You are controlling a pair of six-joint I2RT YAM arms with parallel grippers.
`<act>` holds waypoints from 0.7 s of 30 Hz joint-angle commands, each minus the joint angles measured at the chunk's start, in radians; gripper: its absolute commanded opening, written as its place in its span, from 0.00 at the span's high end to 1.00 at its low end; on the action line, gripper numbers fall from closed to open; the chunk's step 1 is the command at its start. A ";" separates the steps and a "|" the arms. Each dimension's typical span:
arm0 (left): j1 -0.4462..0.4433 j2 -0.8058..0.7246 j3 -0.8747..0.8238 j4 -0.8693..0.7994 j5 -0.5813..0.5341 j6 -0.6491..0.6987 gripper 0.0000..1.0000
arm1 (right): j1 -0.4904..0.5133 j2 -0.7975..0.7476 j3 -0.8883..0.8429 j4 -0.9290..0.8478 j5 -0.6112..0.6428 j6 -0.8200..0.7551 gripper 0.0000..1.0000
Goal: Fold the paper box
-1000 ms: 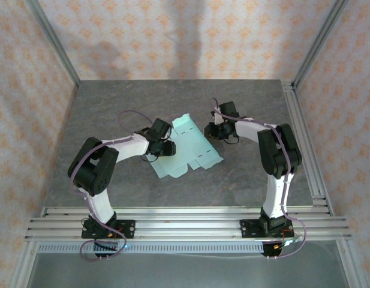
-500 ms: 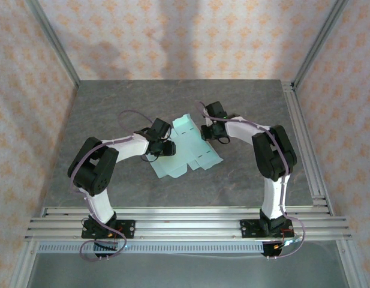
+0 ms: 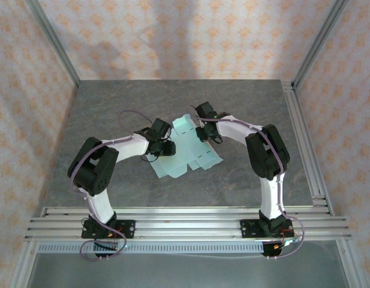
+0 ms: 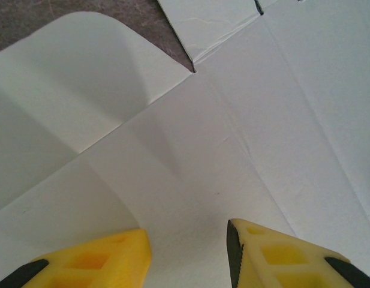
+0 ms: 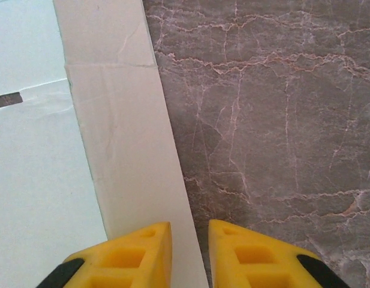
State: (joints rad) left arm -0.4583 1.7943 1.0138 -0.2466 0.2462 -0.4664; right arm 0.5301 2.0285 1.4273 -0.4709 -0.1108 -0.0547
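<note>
Right wrist view: right gripper [image 5: 190,231], fingers narrowly parted astride the paper box [image 5: 119,150] flap edge. Left gripper [image 4: 187,234], fingers spread above the sheet. Risk: closing off-edge likely misses or crumples the thin card.

the left arm [image 3: 98,174] and the right arm [image 3: 265,156] are alike: smooth white links joined by bulky black joint housings with rounded shells. a thin lilac cable [image 3: 132,112] arcs loose above the left arm's white forearm link, and a second lilac cable [image 3: 297,223] curls out by the right arm's foot. each arm rises from a small black base plate [image 3: 107,229] with wires bunched beneath it. the left claw [image 4: 187,237] has two bright yellow fingers [image 4: 101,261], wedge-shaped, moulded with shallow recessed pockets and capped black at the outer corners. the right claw [image 5: 189,231] has the same yellow pocketed fingers [image 5: 128,255] with black corners.
</note>
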 commanded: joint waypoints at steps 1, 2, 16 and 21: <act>-0.005 0.057 -0.041 -0.074 -0.022 -0.005 0.58 | 0.016 0.047 -0.015 -0.097 0.038 -0.016 0.75; -0.005 0.056 -0.043 -0.076 -0.024 -0.003 0.57 | 0.015 0.033 -0.018 -0.095 0.044 -0.014 0.75; -0.005 0.032 -0.053 -0.078 -0.028 0.002 0.57 | -0.108 -0.205 -0.178 0.162 -0.127 0.050 0.38; -0.005 0.036 -0.052 -0.077 -0.027 0.003 0.57 | -0.113 -0.197 -0.174 0.170 -0.174 0.023 0.33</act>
State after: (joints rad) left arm -0.4583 1.7912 1.0080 -0.2420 0.2462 -0.4656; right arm 0.4160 1.8500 1.2602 -0.3340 -0.2379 -0.0086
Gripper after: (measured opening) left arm 0.425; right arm 0.652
